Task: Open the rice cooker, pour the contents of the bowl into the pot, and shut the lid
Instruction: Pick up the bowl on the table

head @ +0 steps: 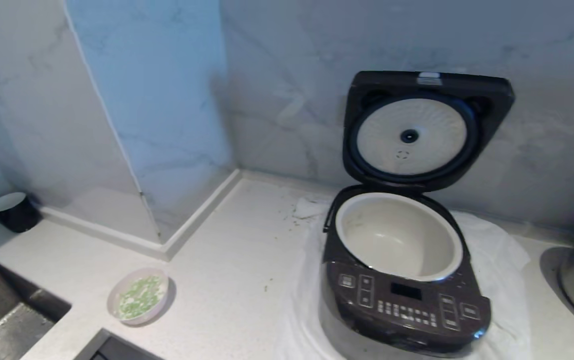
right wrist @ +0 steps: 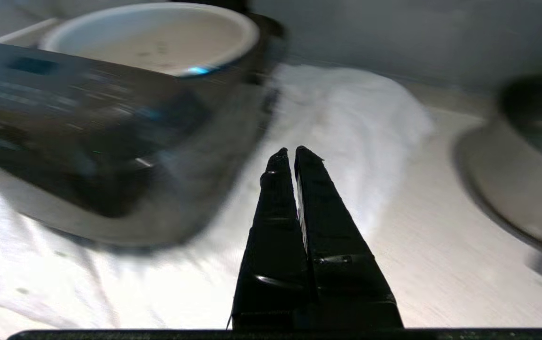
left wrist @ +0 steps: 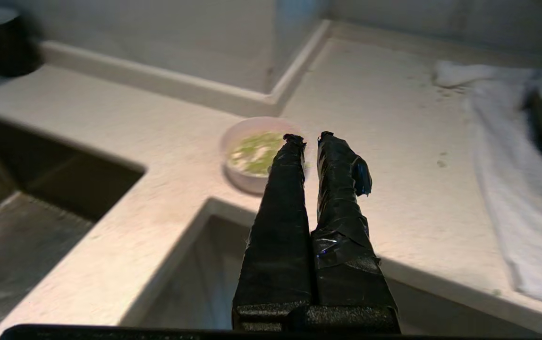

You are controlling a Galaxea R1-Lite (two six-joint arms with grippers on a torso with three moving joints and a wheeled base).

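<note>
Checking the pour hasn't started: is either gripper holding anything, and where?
Nothing is held. Left gripper and right gripper are both shut and empty; the bowl sits untouched.

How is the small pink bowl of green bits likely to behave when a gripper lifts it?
The bowl is small and shallow, so probably light. Its smooth rim may slip between narrow fingers. The loose contents sit well below the rim, so only a large tilt could spill them.

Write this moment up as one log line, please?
lid: up | pot: empty | bowl: partly full, on counter | left gripper: shut, empty | right gripper: shut, empty
</note>
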